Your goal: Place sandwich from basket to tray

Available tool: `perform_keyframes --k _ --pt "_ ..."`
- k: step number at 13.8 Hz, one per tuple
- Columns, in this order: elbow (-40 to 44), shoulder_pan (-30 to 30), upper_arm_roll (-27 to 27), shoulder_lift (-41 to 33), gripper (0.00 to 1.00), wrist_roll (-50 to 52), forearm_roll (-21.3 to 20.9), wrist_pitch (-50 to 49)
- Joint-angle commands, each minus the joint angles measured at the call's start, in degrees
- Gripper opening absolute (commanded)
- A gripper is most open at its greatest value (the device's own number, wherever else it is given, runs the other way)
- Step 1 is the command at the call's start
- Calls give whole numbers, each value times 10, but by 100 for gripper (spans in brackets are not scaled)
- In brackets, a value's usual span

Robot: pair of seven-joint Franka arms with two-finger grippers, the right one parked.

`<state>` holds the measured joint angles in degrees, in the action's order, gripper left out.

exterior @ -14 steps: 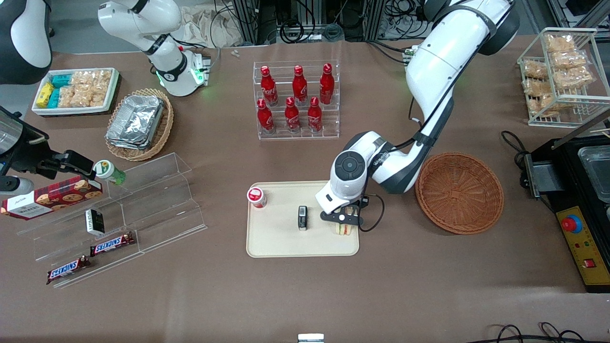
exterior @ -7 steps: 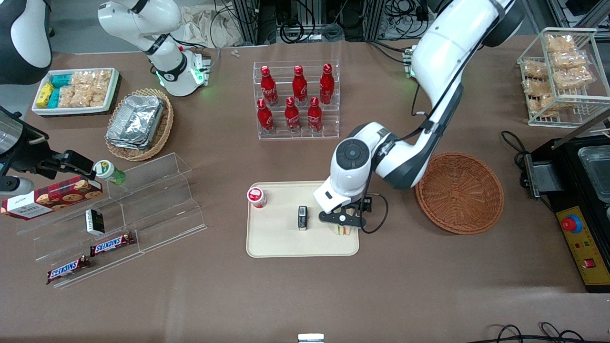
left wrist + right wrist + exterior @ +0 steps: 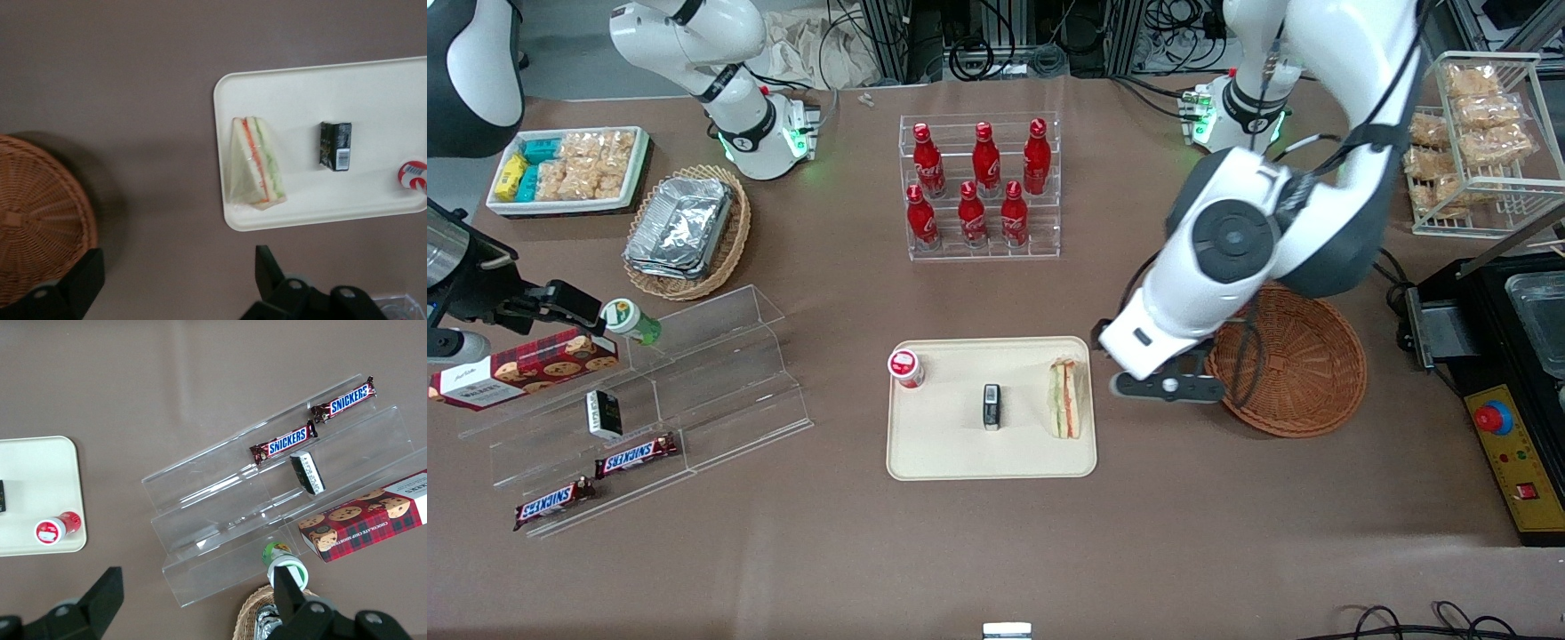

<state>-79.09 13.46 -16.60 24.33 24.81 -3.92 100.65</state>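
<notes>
Cream plastic, smooth and flat, with rounded corners and a low rim: the tray [image 3: 925,458], now carrying the sandwich [image 3: 1065,398] at its 3 o'clock edge. Lies on its side, a triangular wedge of white bread with orange-red and green layers, seemingly under clear wrap. Sits well apart from a small dark packet [image 3: 991,406] at centre and a red-capped cup [image 3: 905,368] at 10 o'clock. Orange-brown wicker, round, shallow and ribbed: the basket [image 3: 1307,373], with nothing inside. Gripper [image 3: 1167,386] released, fingers spread wide, holding nothing, raised above the brown surface [image 3: 996,551] between tray and basket. By judgement, placing done; only retreat of the arm left.
</notes>
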Motion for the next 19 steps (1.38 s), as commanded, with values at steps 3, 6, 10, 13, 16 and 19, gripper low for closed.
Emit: perform_keyframes --k 3,6,10,13,16,19 --pt "-14 -56 -1 -81 100 -64 20 -94" --pt "-16 -78 28 -134 100 -112 29 -153" --pt "-48 -82 116 -204 100 -199 62 -188" --pt "-105 -82 163 -256 100 -218 62 -181" --pt "-97 -81 160 -250 100 -217 56 -181" --pt "-97 -77 154 -253 100 -209 51 -186"
